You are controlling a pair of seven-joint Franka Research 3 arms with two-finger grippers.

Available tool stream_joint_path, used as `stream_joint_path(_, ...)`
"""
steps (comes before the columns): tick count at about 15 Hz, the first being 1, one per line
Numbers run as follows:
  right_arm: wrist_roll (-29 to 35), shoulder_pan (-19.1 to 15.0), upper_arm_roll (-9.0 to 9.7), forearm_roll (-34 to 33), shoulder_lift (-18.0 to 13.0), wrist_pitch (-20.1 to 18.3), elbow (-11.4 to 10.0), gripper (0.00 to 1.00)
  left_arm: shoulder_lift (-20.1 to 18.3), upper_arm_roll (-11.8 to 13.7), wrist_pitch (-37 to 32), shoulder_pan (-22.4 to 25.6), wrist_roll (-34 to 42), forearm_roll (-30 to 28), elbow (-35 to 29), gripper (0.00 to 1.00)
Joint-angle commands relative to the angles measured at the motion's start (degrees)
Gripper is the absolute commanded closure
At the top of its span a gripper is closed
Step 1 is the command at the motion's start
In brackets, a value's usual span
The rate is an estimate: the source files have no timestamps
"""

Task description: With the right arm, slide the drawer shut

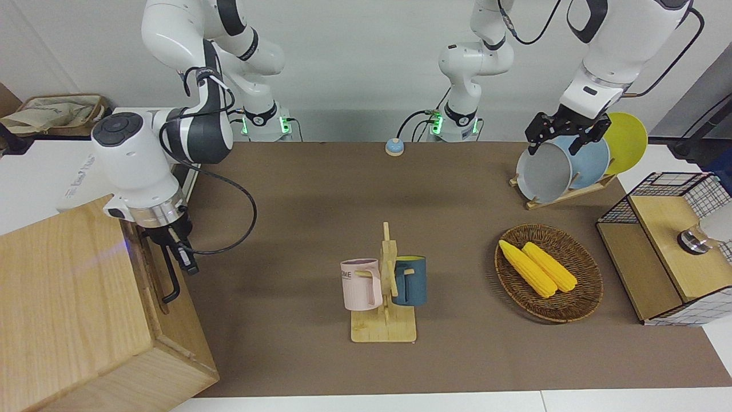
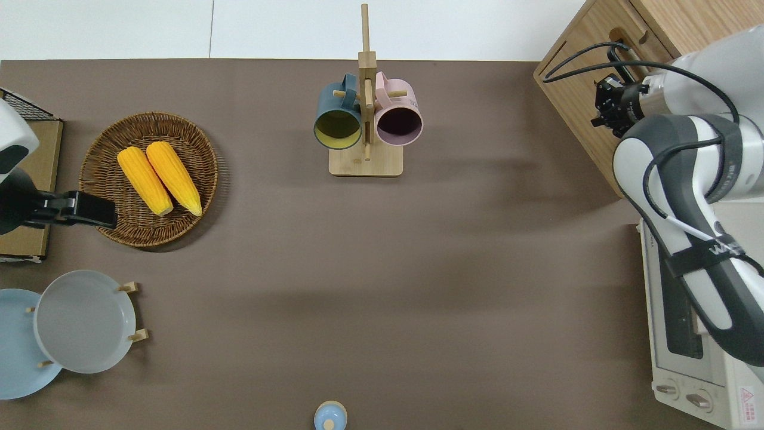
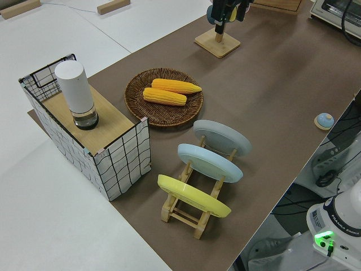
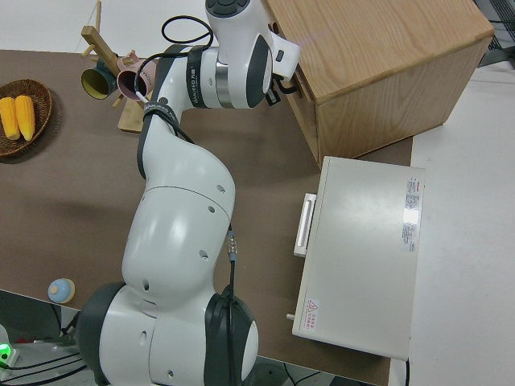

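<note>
Front view shows the right end effector [image 1: 174, 246] against the drawer [image 1: 150, 269] beside its black handle [image 1: 170, 274], at the surface's [image 1: 320, 200] right-arm end, placed for pushing; finger state I cannot tell. Left arm is parked.

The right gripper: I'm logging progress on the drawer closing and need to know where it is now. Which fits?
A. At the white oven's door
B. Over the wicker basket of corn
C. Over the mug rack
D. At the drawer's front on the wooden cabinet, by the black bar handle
D: the right gripper is at the drawer front on the wooden cabinet, right by the black bar handle.
</note>
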Motion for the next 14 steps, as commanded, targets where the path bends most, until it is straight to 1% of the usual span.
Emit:
stream_joint_path(1,-2.02,3.47,0.59,0.35,-1.92,-4.32,-0.03,1.000,0.65,-0.37,-1.13,0.22,0.56,0.98,1.49,0.01)
stream_joint_path(2,-2.63,4.09,0.59,0.26,-2.71,-5.99,-0.20,1.000,0.65,-0.37,-1.13,0.22,0.56,0.98,1.40,0.01)
stream_joint_path(4,-8.14,6.02,0.59,0.09,-4.64,-10.29,-1.17,1.000,0.65,-0.37,-1.13,0.22,0.56,0.98,1.40,0.01)
stream_joint_path(6,-12.64,7.25,0.50,0.00,-6.22,-14.95,-1.43,1.000,0.65,-0.37,-1.13,0.22,0.56,0.98,1.40,0.01)
stream_joint_path(8,-14.41,7.43,0.50,0.00,-8.33,-18.39,-2.05,1.000,0.65,-0.37,-1.13,0.22,0.56,0.98,1.40,0.01)
stream_joint_path(10,-17.56,7.43,0.59,0.08,-11.14,-20.42,-3.62,1.000,0.65,-0.37,-1.13,0.22,0.56,0.98,1.49,0.01)
stream_joint_path(12,-24.66,7.17,0.59,0.17,-14.13,-21.82,-5.47,1.000,0.65,-0.37,-1.13,0.22,0.56,0.98,1.49,0.01)
stream_joint_path(13,-28.00,6.82,0.59,0.26,-15.19,-22.61,-5.74,1.000,0.65,-0.37,-1.13,0.22,0.56,0.98,1.49,0.01)
stream_joint_path(14,-30.04,6.56,0.50,0.70,-16.15,-23.14,-5.92,1.000,0.65,-0.37,-1.13,0.22,0.56,0.98,1.49,0.01)
